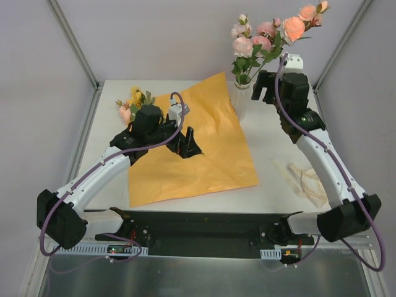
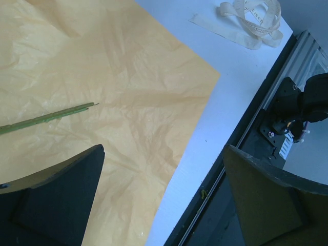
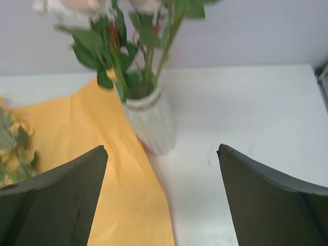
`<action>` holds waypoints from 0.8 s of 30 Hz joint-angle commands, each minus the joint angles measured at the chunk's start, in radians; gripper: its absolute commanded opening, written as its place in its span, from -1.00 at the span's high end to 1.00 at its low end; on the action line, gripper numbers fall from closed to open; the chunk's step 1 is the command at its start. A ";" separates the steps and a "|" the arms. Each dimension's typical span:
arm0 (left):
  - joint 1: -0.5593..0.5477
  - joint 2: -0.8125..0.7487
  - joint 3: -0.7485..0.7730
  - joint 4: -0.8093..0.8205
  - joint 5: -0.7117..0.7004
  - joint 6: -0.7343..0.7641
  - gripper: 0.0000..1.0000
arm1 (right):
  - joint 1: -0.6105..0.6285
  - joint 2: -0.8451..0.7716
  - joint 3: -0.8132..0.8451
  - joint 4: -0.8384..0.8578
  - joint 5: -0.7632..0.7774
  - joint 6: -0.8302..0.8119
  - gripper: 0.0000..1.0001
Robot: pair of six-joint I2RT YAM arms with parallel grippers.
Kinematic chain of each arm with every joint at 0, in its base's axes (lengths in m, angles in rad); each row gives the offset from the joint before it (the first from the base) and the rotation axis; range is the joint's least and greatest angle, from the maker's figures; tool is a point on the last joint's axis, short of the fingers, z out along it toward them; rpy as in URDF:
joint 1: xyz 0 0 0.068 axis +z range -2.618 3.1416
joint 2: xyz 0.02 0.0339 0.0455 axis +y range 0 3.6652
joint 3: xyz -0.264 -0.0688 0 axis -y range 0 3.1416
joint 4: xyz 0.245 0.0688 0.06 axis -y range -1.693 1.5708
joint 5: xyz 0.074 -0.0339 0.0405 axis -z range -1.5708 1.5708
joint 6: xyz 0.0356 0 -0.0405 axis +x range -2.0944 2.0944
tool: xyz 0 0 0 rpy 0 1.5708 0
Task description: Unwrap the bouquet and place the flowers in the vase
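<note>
The white ribbed vase (image 1: 241,99) (image 3: 149,124) stands at the back of the table, just right of the far corner of the orange paper (image 1: 192,142). Pink roses (image 1: 267,32) on green stems (image 3: 148,61) stand in it. My right gripper (image 1: 263,93) (image 3: 161,195) hangs open just right of the vase, holding nothing. Yellow blossoms and a pink one (image 1: 132,102) (image 3: 15,146) lie at the paper's left edge, partly hidden behind my left arm. My left gripper (image 1: 187,147) (image 2: 164,195) is open well above the flat paper (image 2: 102,77). One green stem end (image 2: 56,116) lies on the paper ahead of it.
A loose cream ribbon (image 1: 307,180) (image 2: 253,18) lies on the white table at the right, near my right arm. The black base rail (image 1: 204,232) runs along the near edge. Grey walls and metal frame posts close in the back and sides.
</note>
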 commanded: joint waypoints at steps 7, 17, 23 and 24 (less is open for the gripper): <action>0.065 0.098 0.052 0.009 -0.051 -0.049 -0.86 | 0.177 -0.385 -0.477 -0.221 -0.119 0.229 -0.84; 0.249 0.212 0.045 0.013 -0.174 -0.346 -0.81 | 0.306 -0.686 -0.741 -0.366 -0.020 0.340 -0.85; 0.314 0.406 0.123 0.022 -0.020 -0.595 -0.56 | 0.303 -0.841 -0.758 -0.460 0.070 0.386 -0.86; 0.316 0.426 0.129 0.022 -0.028 -0.629 -0.42 | 0.305 -0.856 -0.758 -0.468 0.073 0.390 -0.85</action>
